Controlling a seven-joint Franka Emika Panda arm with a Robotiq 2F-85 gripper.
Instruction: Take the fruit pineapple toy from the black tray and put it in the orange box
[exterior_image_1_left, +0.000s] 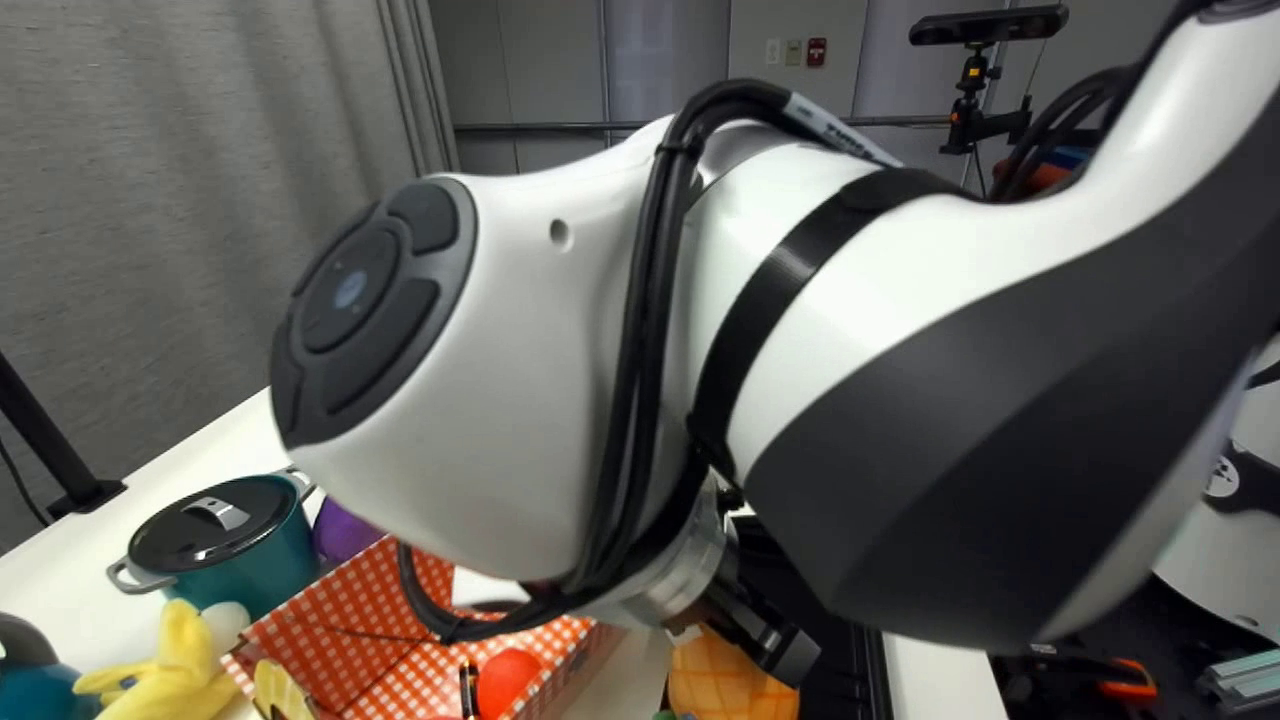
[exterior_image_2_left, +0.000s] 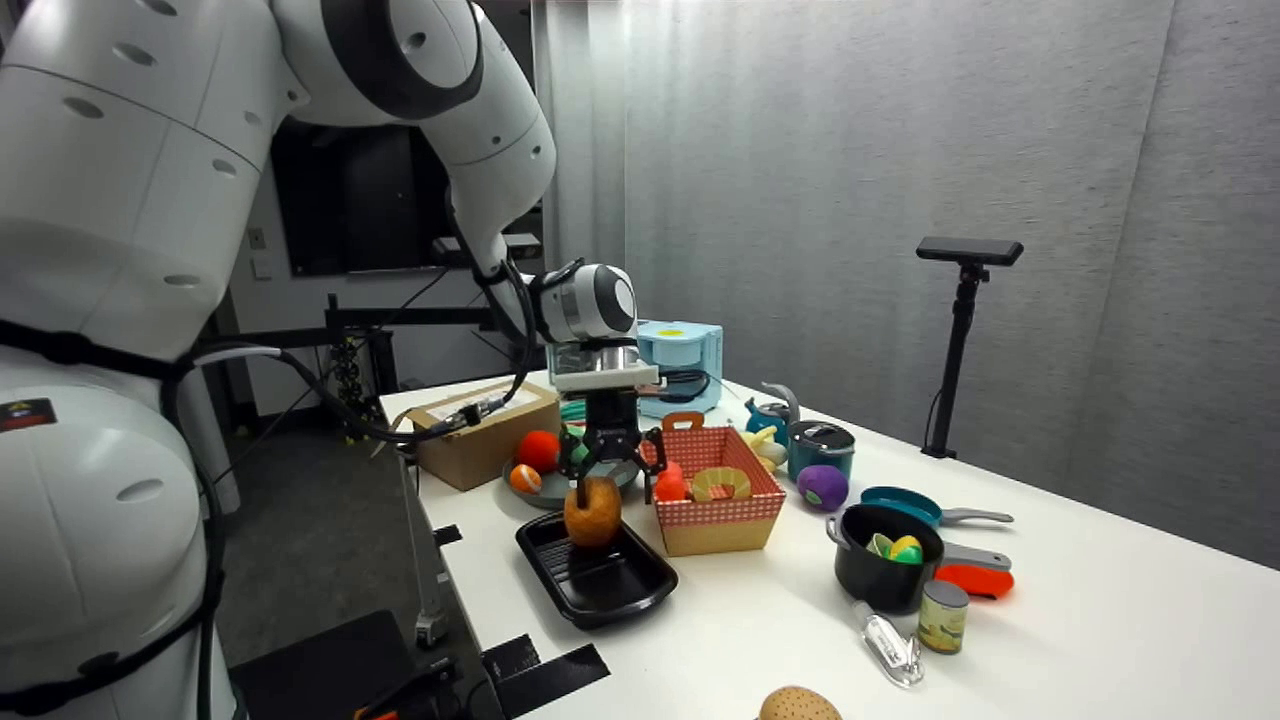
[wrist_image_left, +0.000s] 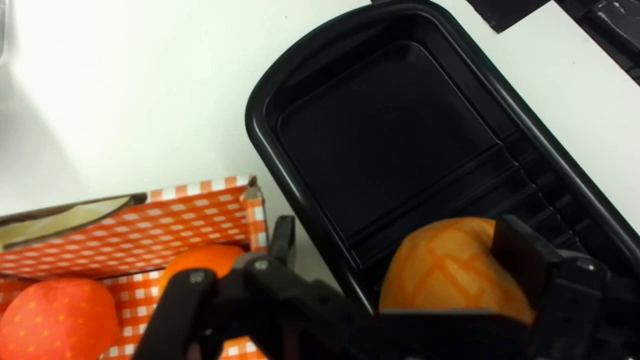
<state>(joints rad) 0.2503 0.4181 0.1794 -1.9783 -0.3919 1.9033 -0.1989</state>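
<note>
Pineapple toy (wrist_image_left: 445, 280): in black tray (wrist_image_left: 375, 135), near orange box (wrist_image_left: 200, 217); under gripper (exterior_image_2_left: 614, 492) with fingers (wrist_image_left: 525, 265) wide apart, nothing clamped. Contact with overlapping finger: can't tell.

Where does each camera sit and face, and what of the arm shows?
An exterior view: close to the arm, which dominates; facing the far wall.
An exterior view: beside the arm's lower links, facing table and curtain; gripper shows.
Wrist view: on the wrist, looking down at the black tray; fingers show.
Both exterior views share the orange box.

Pineapple toy (wrist_image_left: 445, 275) part-hidden, bun (exterior_image_2_left: 798, 705) cropped; orange box (wrist_image_left: 175, 227) cropped in 2 views
</note>
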